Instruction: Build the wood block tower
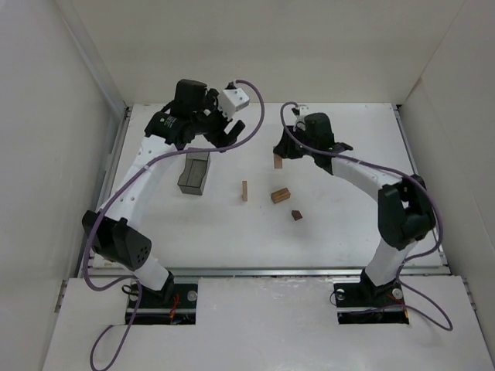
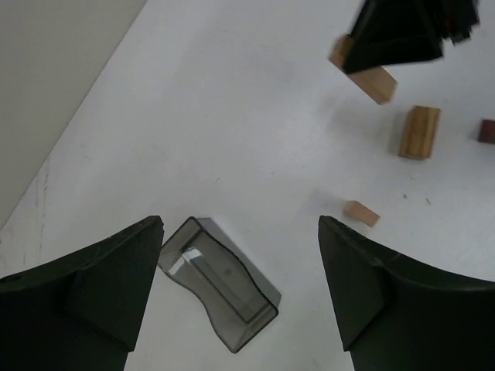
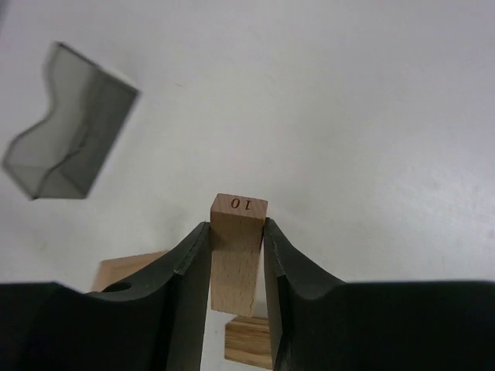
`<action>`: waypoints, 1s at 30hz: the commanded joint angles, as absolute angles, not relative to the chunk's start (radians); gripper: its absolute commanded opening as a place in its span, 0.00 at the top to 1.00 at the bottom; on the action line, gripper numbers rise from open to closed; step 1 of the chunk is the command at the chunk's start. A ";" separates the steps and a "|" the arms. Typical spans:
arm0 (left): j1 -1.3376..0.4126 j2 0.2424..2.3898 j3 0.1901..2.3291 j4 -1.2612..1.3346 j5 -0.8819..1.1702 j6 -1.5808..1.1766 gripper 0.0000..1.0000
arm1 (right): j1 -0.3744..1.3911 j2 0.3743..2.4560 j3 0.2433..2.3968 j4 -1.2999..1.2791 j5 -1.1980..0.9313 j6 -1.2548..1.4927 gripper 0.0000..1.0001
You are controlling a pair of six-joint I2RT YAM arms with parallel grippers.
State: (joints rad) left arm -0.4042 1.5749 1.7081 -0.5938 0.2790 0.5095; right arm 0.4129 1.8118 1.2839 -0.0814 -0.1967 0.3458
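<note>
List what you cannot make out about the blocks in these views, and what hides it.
- Left wrist view: dark reddish block cut off by the right edge.
- Right wrist view: sides of the held block covered by fingers of the right gripper; block below partly behind a finger.
- Top view: held block partly covered by the right gripper.

The block (image 3: 236,255) pinched in the right gripper (image 3: 234,232) is showing pale, smooth bare wood with a number stamped on its end, and the fingers (image 3: 182,294) on it are looking like matt black plastic. The grey box (image 3: 68,147) is reading as smoky translucent plastic with a slight gloss, the table (image 3: 371,116) around it is looking white and matt, and right of the box a lying block (image 1: 280,195) is showing stronger honey grain.
</note>
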 commanded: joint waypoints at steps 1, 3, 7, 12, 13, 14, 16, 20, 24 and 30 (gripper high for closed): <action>-0.416 1.545 1.772 -0.757 0.534 0.685 0.22 | 0.411 1.688 1.267 0.137 -0.426 0.129 1.00; -0.416 1.545 1.782 -0.794 0.613 0.771 0.24 | 0.411 1.635 1.238 0.149 -0.544 0.060 1.00; -0.437 1.545 1.793 -0.853 0.693 0.857 0.26 | 0.411 1.560 1.192 0.221 -0.725 -0.041 0.99; -0.437 1.536 1.784 -0.890 0.794 0.897 0.23 | 0.411 1.480 1.158 0.320 -0.870 -0.115 0.99; -0.437 1.536 1.784 -0.890 0.816 0.897 0.23 | 0.411 1.453 1.158 0.340 -0.903 -0.115 0.99; -0.437 1.526 1.784 -0.890 0.874 0.884 0.21 | 0.411 1.441 1.148 0.395 -0.922 -0.115 0.99; -0.428 1.526 1.784 -0.890 0.949 0.870 0.21 | 0.411 1.402 1.118 0.490 -0.933 -0.048 0.99; -0.393 1.516 1.729 -0.810 1.145 0.775 0.21 | 0.411 1.355 1.037 0.794 -0.933 0.165 1.00; -0.393 1.516 1.710 -0.697 1.291 0.626 0.24 | 0.411 1.345 0.965 1.099 -0.899 0.412 1.00; -0.393 1.537 1.724 -0.486 1.258 0.404 0.29 | 0.440 1.368 0.956 1.235 -0.884 0.465 1.00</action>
State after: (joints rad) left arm -0.3946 1.5604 1.7081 -0.6163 1.1866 0.5289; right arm 0.4194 1.3689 0.9558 1.0477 -0.8829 0.3851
